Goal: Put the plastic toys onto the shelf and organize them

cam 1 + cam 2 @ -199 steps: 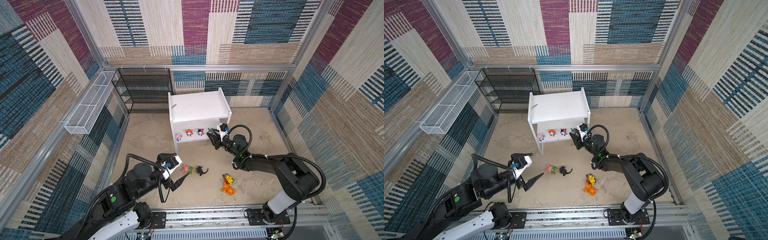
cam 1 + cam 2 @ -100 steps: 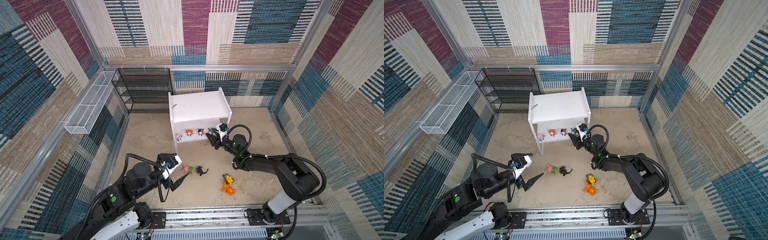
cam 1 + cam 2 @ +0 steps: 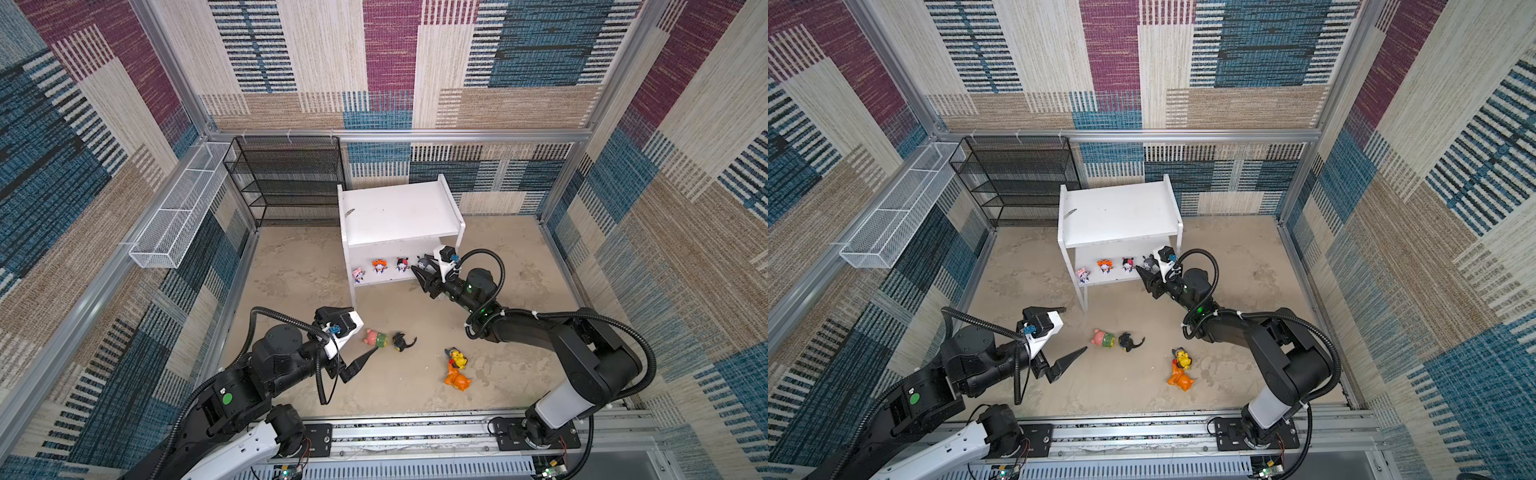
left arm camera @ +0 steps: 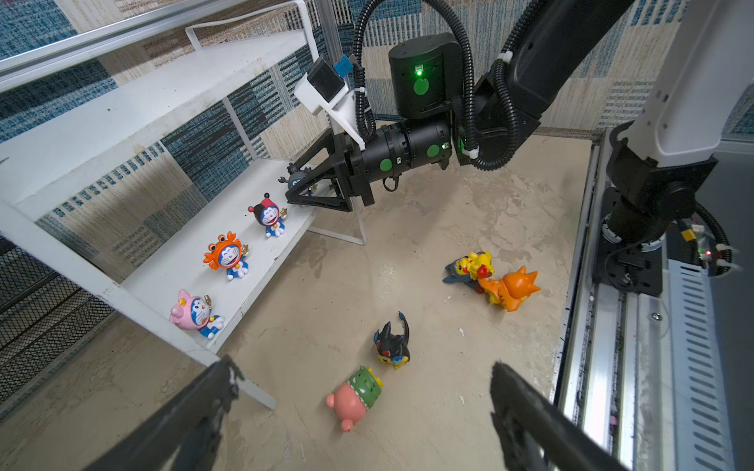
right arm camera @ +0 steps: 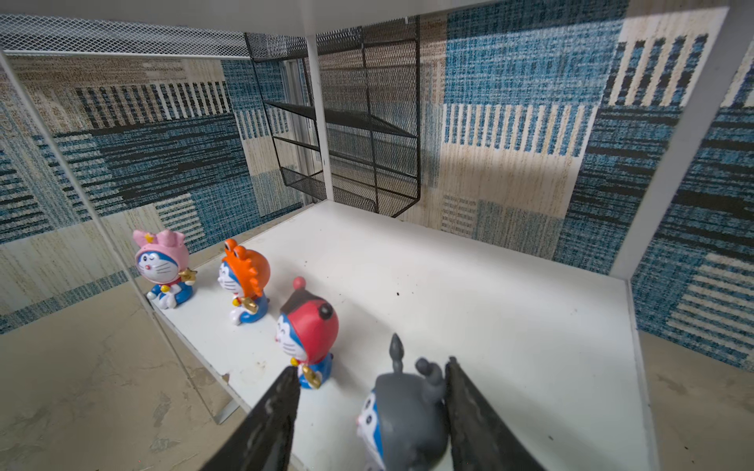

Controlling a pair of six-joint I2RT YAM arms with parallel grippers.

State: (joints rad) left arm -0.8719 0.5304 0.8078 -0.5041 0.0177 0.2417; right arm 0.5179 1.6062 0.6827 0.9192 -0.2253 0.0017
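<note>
grey toy sits on the lower board of the shelf, between the parted fingers of my right gripper, so this placing looks nearly done; next i back out without tipping it, while my left gripper, spread wide, hovers by the floor toys.

A black mesh rack with several tiers stands at the back wall, in the far left corner of the beige tabletop. A long white wire basket hangs on the left wall, just beside it. Woven patchwork panels in blue, maroon and beige line the walls.
</note>
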